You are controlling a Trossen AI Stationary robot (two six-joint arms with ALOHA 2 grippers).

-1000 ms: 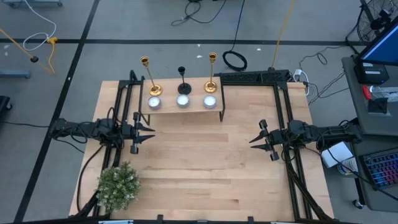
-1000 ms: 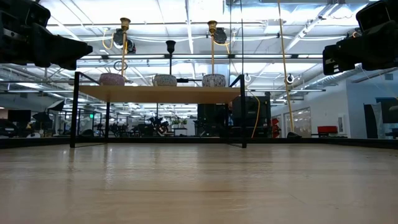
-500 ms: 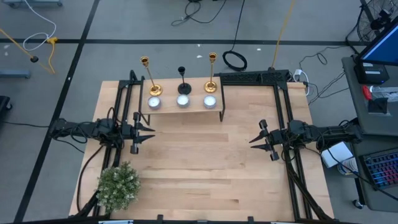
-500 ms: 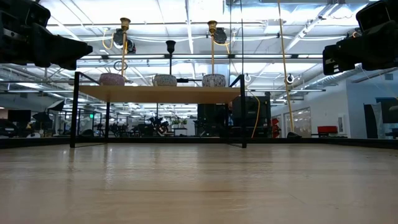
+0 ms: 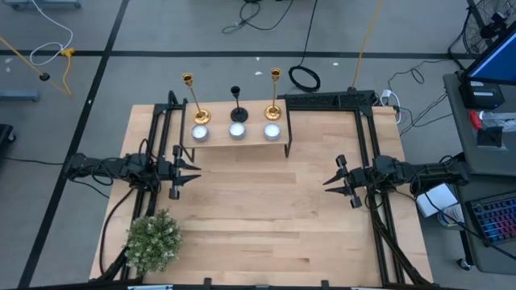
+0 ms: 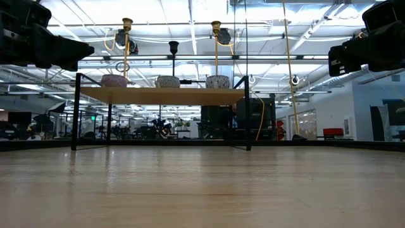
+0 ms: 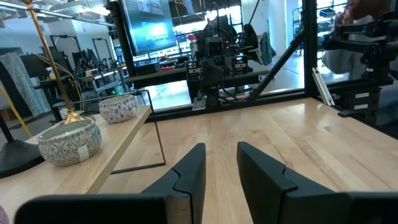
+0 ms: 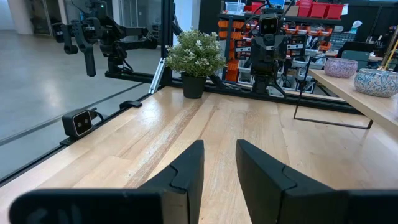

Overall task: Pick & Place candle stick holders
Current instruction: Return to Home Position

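Spotting two tall gold candlestick holders [image 5: 274, 93] flanking a shorter black candlestick holder [image 5: 238, 105] on wooden shelf [image 5: 254, 137]; left tool [image 5: 197, 172] and right tool [image 5: 329, 182] released, empty, over desk [image 5: 266, 217].

Tabletop [image 5: 266, 209] bare mid-table, shelf [image 5: 255, 138] with candle stick holders [image 5: 239, 113] crowding far edge, plant [image 5: 153, 240] at left-front corner

What I see on the rig besides the job itself

In my overhead feed the wooden table [image 5: 266, 209] carries a low shelf [image 5: 254, 138], a wood top on a thin black frame, at its upper edge. Three small round candles sit in a row along the shelf's front: the left candle [image 5: 200, 133], the middle candle [image 5: 237, 130] and the right candle [image 5: 272, 131]. A bushy green plant [image 5: 152, 242] stands at the table's lower-left corner. A coiled black cable [image 5: 304, 78] lies on the floor beyond, and a keyboard [image 5: 493, 219] sits far right.
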